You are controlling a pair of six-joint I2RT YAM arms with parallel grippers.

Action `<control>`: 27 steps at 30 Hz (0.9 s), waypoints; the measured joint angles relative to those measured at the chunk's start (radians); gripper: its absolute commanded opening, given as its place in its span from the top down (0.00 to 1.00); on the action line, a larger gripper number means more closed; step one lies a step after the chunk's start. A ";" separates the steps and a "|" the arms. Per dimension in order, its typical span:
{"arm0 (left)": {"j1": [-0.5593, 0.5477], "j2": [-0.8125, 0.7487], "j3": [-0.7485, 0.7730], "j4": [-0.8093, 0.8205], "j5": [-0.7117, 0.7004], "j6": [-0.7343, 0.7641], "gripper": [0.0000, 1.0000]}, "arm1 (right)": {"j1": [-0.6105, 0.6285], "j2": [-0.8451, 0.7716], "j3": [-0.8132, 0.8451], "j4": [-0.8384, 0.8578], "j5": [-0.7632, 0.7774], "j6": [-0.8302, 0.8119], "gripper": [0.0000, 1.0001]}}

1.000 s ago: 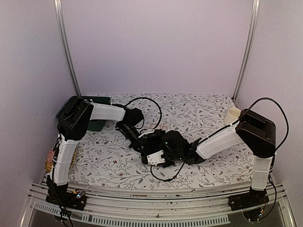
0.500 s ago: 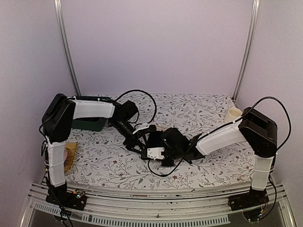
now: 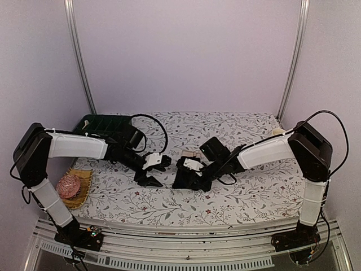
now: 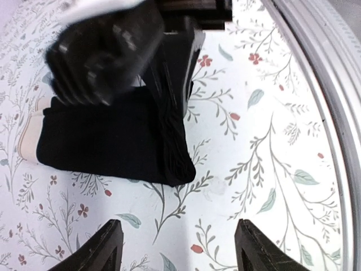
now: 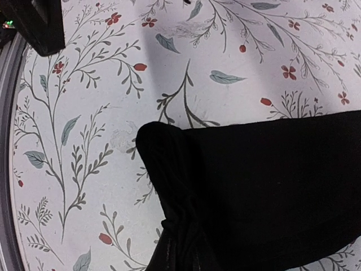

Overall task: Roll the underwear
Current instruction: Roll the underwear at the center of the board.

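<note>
A black underwear lies flat on the floral cloth, its near edge folded into a thick ridge. In the top view the underwear sits mid-table under the right arm's end. My right gripper is shut on that folded edge; in the right wrist view the fabric bunches into the gripper, and its fingers are hidden by cloth. My left gripper hangs open just short of the underwear with only bare cloth between its fingertips. Top view: the left gripper is left of the garment.
A cream-beige piece shows just behind the black garment. The dark green tray stands at the back left. A pink knitted ball rests in a yellow basket at the left edge. A cream cylinder stands back right.
My left gripper has opened, let go of the underwear and drawn back to the left. The right gripper has closed on the folded edge.
</note>
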 measured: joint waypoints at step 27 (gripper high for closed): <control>-0.336 0.108 -0.196 0.565 -0.512 0.328 0.40 | -0.149 0.192 0.174 -0.120 -0.402 0.366 0.97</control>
